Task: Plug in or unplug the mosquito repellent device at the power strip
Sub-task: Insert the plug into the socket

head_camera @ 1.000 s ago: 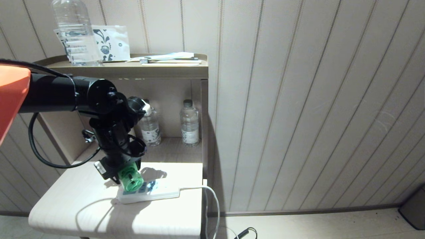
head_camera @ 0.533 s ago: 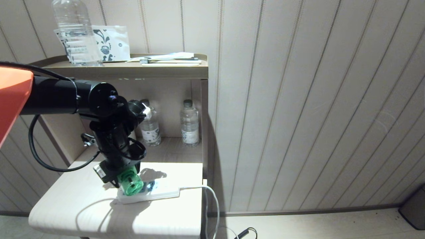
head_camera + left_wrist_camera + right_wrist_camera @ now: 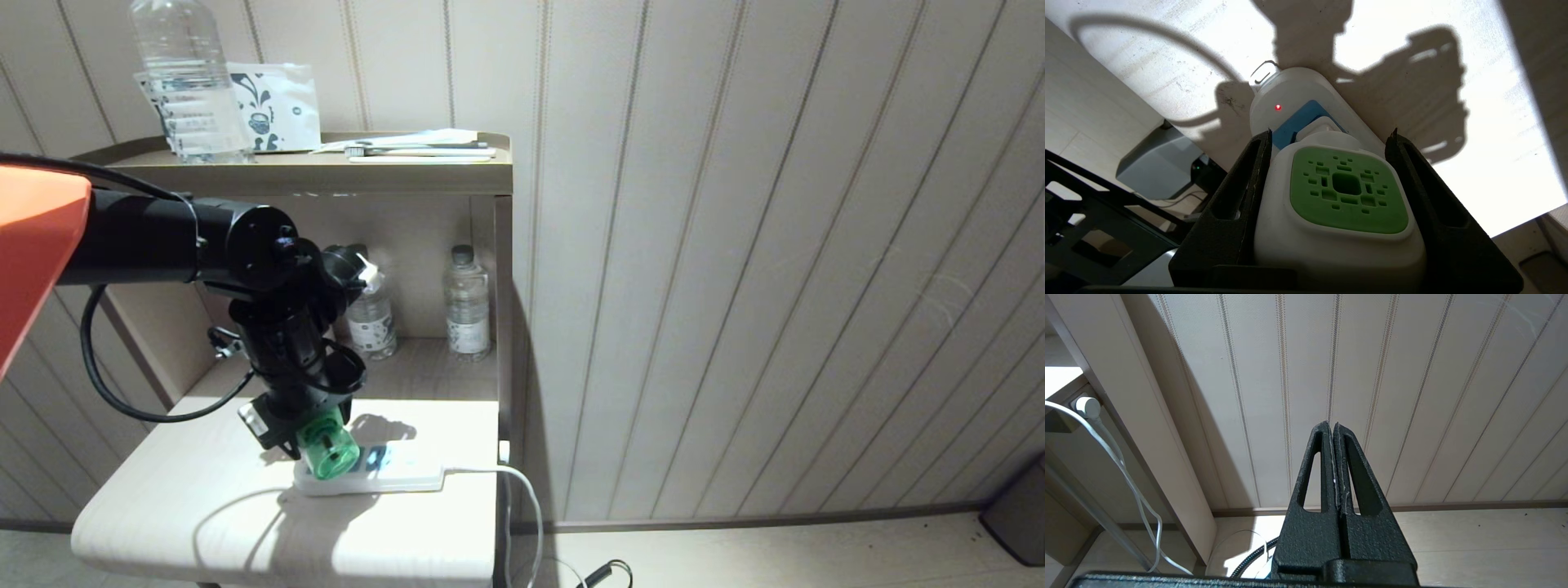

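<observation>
On the power strip [image 3: 371, 474], your left gripper [image 3: 1331, 139] clasps the mosquito repellent device [image 3: 1339, 212], apparently seated; right gripper [image 3: 1333, 428] clenched empty.

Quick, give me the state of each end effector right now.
Left end effector: closed on the mosquito repellent device, at the power strip.
Right end effector: closed, empty.

A hard light from above blows out the front part of the lower shelf [image 3: 204, 498] to near white, with glare washing over the power strip [image 3: 392, 478]; the back of the shelf, under the top shelf [image 3: 326, 171], lies dim. Sharp, dark shadows of the left arm [image 3: 163, 241] and its cable fall on the shelf toward its front edge; the wall [image 3: 775, 245] is unevenly lit, with a shadow beside the shelf. All views are in focus, without motion blur.
</observation>
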Tool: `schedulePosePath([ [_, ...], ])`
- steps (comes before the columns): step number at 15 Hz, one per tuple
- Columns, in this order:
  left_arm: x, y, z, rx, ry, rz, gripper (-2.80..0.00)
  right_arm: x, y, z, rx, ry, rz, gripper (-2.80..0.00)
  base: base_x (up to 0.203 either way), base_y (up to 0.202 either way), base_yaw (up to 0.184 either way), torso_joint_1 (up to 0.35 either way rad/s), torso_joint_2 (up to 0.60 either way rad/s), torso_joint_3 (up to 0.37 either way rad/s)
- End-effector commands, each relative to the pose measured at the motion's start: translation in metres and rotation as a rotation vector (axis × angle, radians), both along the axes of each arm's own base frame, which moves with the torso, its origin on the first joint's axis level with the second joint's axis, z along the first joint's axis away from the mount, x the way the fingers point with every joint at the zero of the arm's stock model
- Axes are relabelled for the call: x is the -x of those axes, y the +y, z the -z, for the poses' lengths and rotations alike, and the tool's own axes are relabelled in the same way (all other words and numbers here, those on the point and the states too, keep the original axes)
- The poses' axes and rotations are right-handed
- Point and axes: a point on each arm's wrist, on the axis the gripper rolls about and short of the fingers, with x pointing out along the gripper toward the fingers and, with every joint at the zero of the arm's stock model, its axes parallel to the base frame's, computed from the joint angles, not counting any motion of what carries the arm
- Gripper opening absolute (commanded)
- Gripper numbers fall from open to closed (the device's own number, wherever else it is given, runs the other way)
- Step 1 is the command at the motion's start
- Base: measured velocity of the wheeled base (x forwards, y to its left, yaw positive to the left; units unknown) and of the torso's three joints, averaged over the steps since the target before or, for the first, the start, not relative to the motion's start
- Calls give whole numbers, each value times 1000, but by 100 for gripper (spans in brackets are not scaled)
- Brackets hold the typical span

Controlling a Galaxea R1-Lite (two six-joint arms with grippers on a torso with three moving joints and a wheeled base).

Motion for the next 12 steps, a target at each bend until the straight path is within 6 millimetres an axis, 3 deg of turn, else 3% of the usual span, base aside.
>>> schedulePosePath([
  [1,1,0,4,-6,19,-10,-280,0,0,0,0,-1,-1,-280,0,0,0,0,0,0],
  [12,-11,-1,24,-6,48,-17,-280,0,0,0,0,1,-1,-280,0,0,0,0,0,0],
])
